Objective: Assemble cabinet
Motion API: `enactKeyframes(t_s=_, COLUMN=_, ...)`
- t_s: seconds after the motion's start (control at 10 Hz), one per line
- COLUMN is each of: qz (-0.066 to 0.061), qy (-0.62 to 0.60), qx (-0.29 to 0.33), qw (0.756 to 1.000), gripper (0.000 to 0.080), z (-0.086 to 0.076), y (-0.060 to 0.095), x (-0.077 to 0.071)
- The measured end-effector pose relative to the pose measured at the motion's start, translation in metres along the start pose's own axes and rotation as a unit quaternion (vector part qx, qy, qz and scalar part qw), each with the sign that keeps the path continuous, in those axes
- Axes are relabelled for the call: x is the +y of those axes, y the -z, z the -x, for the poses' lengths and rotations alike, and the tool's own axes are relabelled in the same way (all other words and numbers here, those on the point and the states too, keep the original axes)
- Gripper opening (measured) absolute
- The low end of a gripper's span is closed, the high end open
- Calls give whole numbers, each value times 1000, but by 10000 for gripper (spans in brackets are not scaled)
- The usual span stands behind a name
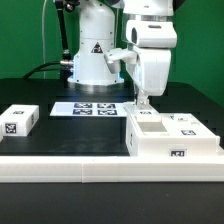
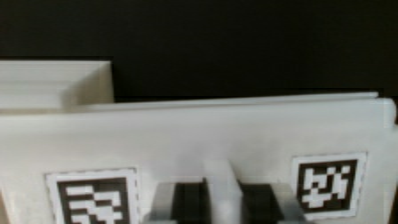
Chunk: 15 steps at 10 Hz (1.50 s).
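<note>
The white cabinet body (image 1: 160, 138) stands at the exterior view's right, its recess open upward, with a tagged white slab (image 1: 190, 124) against its right side. My gripper (image 1: 146, 102) points down at the body's far left wall. In the wrist view, my gripper (image 2: 219, 203) has its two dark fingers (image 2: 185, 203) either side of a thin white edge, shut on it. A broad white face of the cabinet body (image 2: 214, 130) with two tags fills that view. A small white panel (image 1: 20, 120) with a tag lies at the exterior view's left.
The marker board (image 1: 95, 108) lies flat behind the gripper, in front of the robot's base (image 1: 95, 60). A low white ledge (image 1: 70, 165) runs along the near edge of the black table. Another white block (image 2: 54, 85) shows behind the body in the wrist view.
</note>
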<state>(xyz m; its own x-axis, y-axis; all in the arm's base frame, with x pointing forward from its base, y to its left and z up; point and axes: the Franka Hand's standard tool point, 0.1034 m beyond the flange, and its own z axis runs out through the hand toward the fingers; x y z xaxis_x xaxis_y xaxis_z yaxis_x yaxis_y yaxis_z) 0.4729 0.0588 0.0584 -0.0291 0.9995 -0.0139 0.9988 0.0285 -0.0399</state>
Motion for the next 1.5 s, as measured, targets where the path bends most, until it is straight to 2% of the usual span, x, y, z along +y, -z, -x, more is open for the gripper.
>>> enactKeyframes(t_s=0.2, qz=12, qy=-6, qx=4, qw=1000, gripper=71, z=2, y=2, x=22)
enactKeyframes(t_s=0.5, qz=35, qy=-10, qx=12, qw=999, gripper=71, z=4, y=5, x=65)
enactKeyframes(t_s=1.1, qz=37, qy=-11, qx=12, qw=999, gripper=71, z=4, y=6, x=66)
enactKeyframes(t_s=1.2, qz=38, qy=-11, qx=13, qw=999, gripper=71, z=4, y=6, x=71)
enactKeyframes(t_s=1.4, qz=31, qy=-12, qx=10, qw=999, gripper=71, z=3, y=6, x=98)
enactKeyframes(t_s=1.5, qz=32, qy=-14, qx=11, qw=999, gripper=71, z=3, y=6, x=104)
